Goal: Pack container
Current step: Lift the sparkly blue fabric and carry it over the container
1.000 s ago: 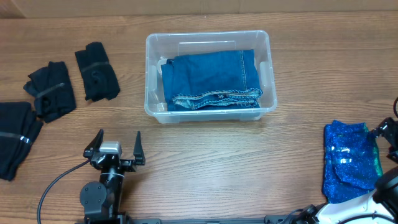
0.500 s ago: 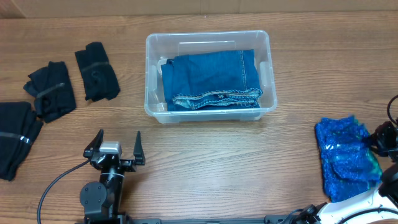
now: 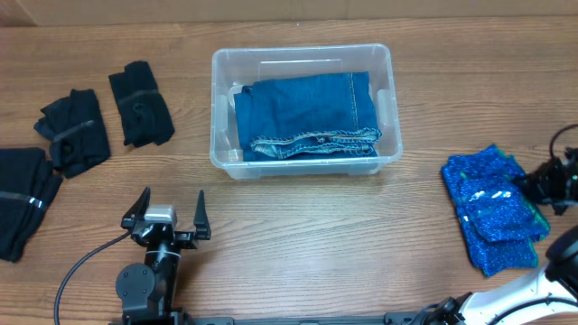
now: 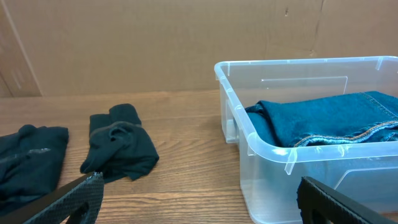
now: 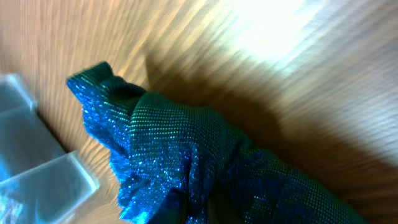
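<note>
The clear container stands at the middle back of the table with folded blue jeans inside. In the left wrist view its near wall rises on the right, with the jeans showing over the rim. A sparkly blue cloth lies bunched at the right edge. My right gripper is shut on its right side. In the right wrist view the cloth fills the lower middle of the frame and folds around my right gripper. My left gripper stands open near the front left, its jaws wide with nothing between them.
Three bundles of black clothing lie at the left: one nearest the container, one beside it, one at the table's edge. The nearest bundle lies ahead of my left gripper. A container corner shows left of the cloth.
My right gripper has shut on the sparkly blue cloth and drawn it leftward, bunching it. The left arm has not moved.
</note>
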Robot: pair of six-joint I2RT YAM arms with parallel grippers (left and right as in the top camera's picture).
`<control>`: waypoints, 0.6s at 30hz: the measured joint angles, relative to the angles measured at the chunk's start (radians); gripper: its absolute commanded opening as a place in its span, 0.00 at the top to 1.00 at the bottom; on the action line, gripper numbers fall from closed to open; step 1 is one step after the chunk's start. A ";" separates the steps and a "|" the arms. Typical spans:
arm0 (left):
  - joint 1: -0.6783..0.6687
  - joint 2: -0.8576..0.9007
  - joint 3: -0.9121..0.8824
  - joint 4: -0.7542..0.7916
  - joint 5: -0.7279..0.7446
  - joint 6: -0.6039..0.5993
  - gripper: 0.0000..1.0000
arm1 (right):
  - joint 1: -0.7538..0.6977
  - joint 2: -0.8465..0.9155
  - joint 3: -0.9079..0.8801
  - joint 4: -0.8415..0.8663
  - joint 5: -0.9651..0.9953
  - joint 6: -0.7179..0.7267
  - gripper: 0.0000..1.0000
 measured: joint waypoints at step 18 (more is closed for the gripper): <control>0.000 0.000 0.000 0.000 0.000 0.000 0.00 | 0.455 0.001 0.655 -0.298 0.145 -0.034 0.96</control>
